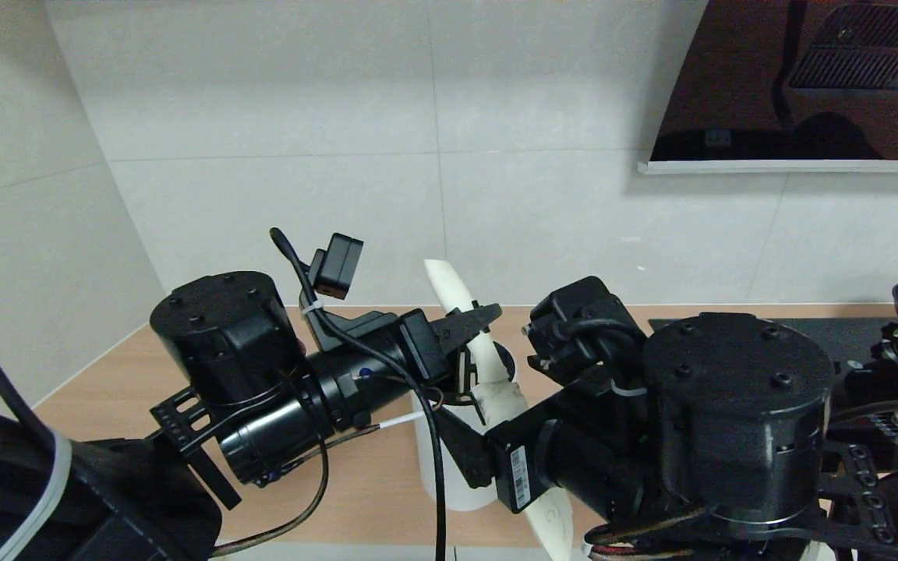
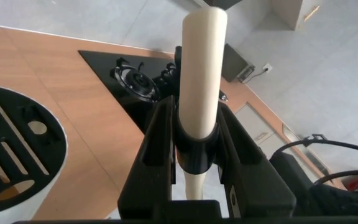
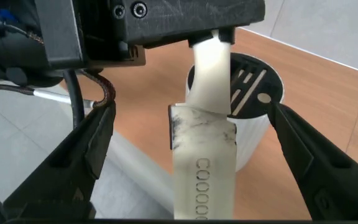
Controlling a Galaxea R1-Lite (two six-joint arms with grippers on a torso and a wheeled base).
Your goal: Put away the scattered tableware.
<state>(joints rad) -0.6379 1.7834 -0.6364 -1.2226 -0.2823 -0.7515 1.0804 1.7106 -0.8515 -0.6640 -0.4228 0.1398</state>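
The utensil (image 1: 449,290), white with a rounded handle end and a flat, smudged lower part, is hanging tilted in the air over the bench (image 1: 355,483). Its handle end is pointing up toward the wall and its flat end is slanting down toward the robot. The left gripper (image 2: 196,138) is gripping it partway along, its jaws pressing the handle from both sides. The right gripper (image 3: 190,113) is sitting lower on the same utensil with its jaws spread wide. One jaw is standing on each side of the flat part with a gap on both sides, so they are not touching it.

Just behind and below the utensil, the holder (image 1: 449,475) is standing upright on the bench. It is a white cylinder with a black slotted top (image 2: 17,140). Pale strips and a pale round spot are showing in several slots, and I cannot tell what they are. The utensil is hanging clear of the slots, close beside the holder's top.

Farther along the bench, a black hob (image 2: 135,81) is lying flat with a burner on it. A dark hood (image 1: 807,86) is hanging on the tiled wall above.
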